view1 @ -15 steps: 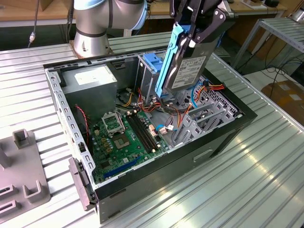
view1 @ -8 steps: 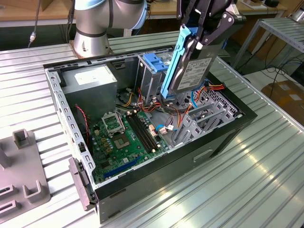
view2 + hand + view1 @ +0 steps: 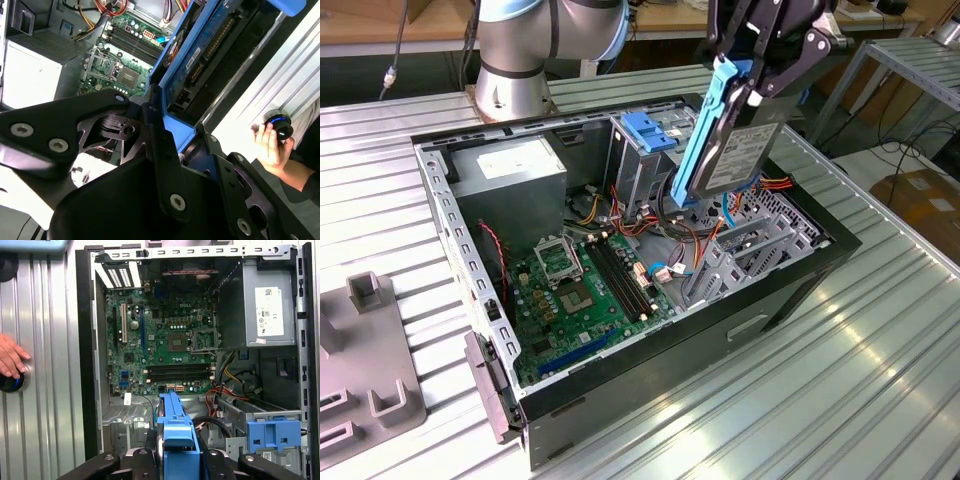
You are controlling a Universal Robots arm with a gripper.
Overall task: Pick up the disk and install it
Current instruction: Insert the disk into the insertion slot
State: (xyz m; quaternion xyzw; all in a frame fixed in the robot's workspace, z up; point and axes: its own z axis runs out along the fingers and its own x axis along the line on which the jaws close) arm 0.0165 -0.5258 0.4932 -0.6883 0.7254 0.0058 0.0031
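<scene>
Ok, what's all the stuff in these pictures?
disk: one, silver-grey with blue rails, held above the case
computer case: one, black, open, on the table
motherboard: one, green, inside the case
power supply: one, grey, in a case corner
bracket: one, blue, atop the metal cage
fixture: one, grey, exterior view's left
knob: one, black and blue, on the table
table: one, ribbed silver metal
hand: one, a person's, on the knob
robot arm: one, silver-grey, base beside the case
gripper: one, black, jaws shut on the disk
</scene>
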